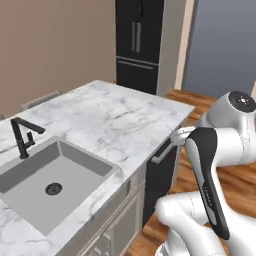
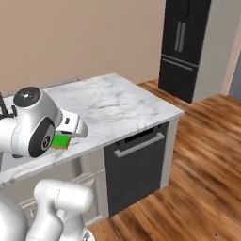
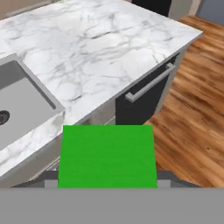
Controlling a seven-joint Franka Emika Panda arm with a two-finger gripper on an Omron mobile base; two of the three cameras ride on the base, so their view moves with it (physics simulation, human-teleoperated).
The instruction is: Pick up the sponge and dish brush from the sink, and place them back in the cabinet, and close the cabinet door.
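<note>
End effector (image 3: 107, 183) clamped on sponge (image 3: 107, 155); we see bright green block between its jaws in hand view, held in air above tabletop edge and wood floor (image 3: 192, 109). In right base view sponge (image 2: 60, 140) peeks out beside white wrist, over marble tabletop (image 2: 113, 106). Sink (image 1: 75, 167) sits well apart to left, grey basin with dark drain (image 1: 53, 188) and black faucet (image 1: 22, 135). We note dishwasher (image 2: 136, 169) under tabletop, black fridge (image 2: 186, 42) at back.
</note>
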